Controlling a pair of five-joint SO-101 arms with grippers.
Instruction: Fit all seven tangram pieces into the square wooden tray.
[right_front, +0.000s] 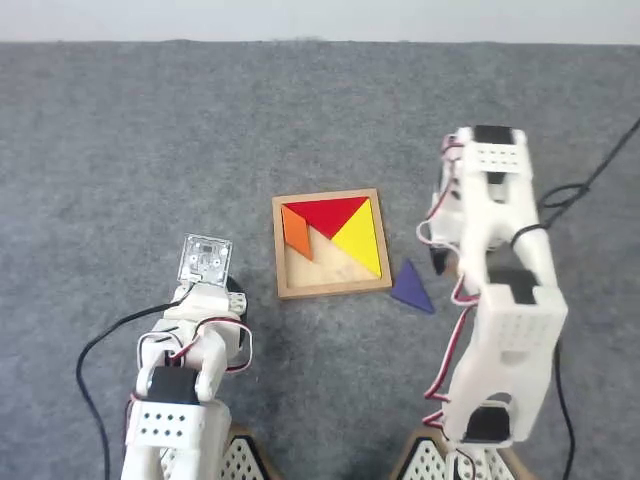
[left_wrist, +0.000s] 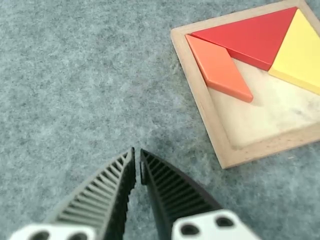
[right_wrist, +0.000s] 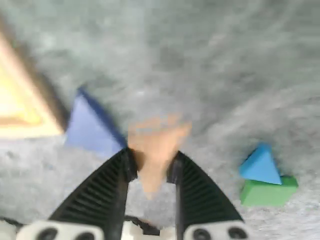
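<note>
The square wooden tray (right_front: 282, 250) holds an orange parallelogram (left_wrist: 220, 67), a red triangle (left_wrist: 250, 35) and a yellow triangle (left_wrist: 300, 50); part of its floor is bare. A violet-blue triangle (right_front: 412, 287) lies on the carpet just off the tray's near right corner, also seen as the violet-blue triangle (right_wrist: 90, 127). My right gripper (right_wrist: 150, 165) is shut on a tan piece (right_wrist: 152, 150), held above the carpet beside that triangle. My left gripper (left_wrist: 137, 152) is shut and holds nothing, over bare carpet off the tray's near left corner (left_wrist: 227, 157).
A light blue triangle (right_wrist: 260, 165) rests against a green piece (right_wrist: 267, 192) on the carpet, away from the tray. The right arm (right_front: 500, 290) stands along the tray's right side. Cables trail from both arms.
</note>
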